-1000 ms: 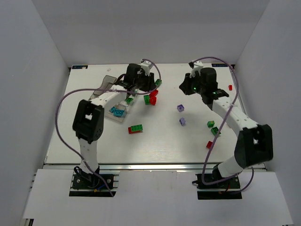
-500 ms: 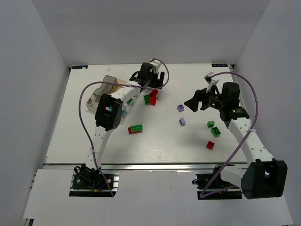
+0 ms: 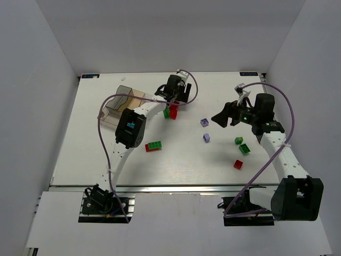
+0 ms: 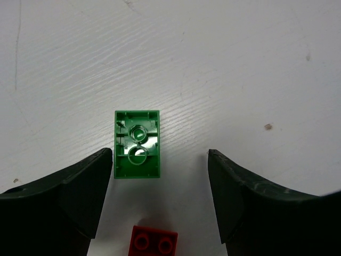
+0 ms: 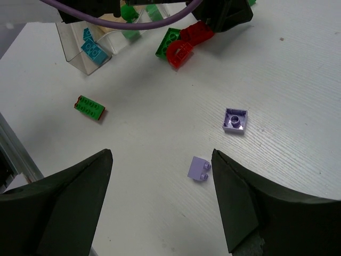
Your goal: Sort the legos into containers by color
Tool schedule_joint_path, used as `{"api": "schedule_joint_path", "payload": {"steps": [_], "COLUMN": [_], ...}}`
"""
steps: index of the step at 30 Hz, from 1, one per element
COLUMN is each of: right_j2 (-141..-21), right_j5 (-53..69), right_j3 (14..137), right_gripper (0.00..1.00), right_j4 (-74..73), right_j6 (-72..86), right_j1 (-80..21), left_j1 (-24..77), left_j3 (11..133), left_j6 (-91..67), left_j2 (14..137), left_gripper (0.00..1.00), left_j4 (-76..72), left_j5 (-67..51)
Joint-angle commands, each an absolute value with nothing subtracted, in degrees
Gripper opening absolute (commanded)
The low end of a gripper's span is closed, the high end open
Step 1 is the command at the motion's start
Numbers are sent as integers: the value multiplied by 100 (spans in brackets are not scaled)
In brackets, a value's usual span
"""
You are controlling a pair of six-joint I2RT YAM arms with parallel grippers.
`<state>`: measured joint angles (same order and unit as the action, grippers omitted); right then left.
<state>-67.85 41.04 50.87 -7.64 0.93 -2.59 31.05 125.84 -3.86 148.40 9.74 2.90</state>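
An upside-down green lego (image 4: 137, 144) lies on the table beside the inner face of my left finger, and a red lego (image 4: 154, 241) lies nearer the wrist. My left gripper (image 4: 160, 176) (image 3: 180, 94) hovers open over them, holding nothing. Two light purple legos (image 5: 235, 120) (image 5: 199, 169) lie ahead of my open, empty right gripper (image 5: 161, 160) (image 3: 219, 118); the nearer one is close to its right finger. The clear containers tray (image 3: 114, 104) (image 5: 74, 40) holds cyan legos (image 5: 93, 48) in one compartment and green ones (image 5: 130, 33) in the compartment beside it.
A green-on-red stacked brick (image 3: 154, 146) (image 5: 89, 108) lies mid-table. Two green bricks (image 3: 238, 141) (image 3: 244, 149) and a red one (image 3: 238, 164) sit by the right arm. A red rounded piece (image 5: 179, 53) and a green brick (image 5: 168, 42) lie under the left arm. Purple cables loop over both arms.
My left arm came down over the green and red bricks. My right arm came forward from the back toward the purple bricks. Both grippers opened.
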Motion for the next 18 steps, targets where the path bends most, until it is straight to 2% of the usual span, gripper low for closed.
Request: {"api": "schedule_joint_path", "payload": {"steps": [1,6,9,10,12,13,16,17,18], "right_j2": [-6645,-6653,-6671,-6671,-6680,-6680,-6680,-6671,-6671], "right_j5": [4350,4438,4473,4482,4535,4553,4597,4631,4641], "right_j3": [5221,5194,5177,5177,5168,5159,5124,5115,5098], "right_gripper": [80,79,79,79,78,78,77,76,76], "right_j4": [-765,-747,-712,-721,-703,-703,-677,-659,-650], "right_j6": [35,26,26,26,26,26,26,26,26], "right_j1": [-150,-70,-70,-70,-70,-70,123,140,149], "left_j1": [3120,3120,3120,3120,3120,3120,3120,3120,3120], "left_j3": [12762,12779,12797,12797,12797,12797,12744,12614,12534], "left_j6": [-343,-351,-413,-422,-448,-466,-518,-545,-606], "left_j2": [14827,14889,14950,14959,14968,14976,14880,14819,14601], "left_gripper": [81,73,63,55,49,41,31,23,20], "left_j4": [747,589,545,536,510,510,475,449,379], "left_j5": [790,826,791,791,800,817,800,791,756]}}
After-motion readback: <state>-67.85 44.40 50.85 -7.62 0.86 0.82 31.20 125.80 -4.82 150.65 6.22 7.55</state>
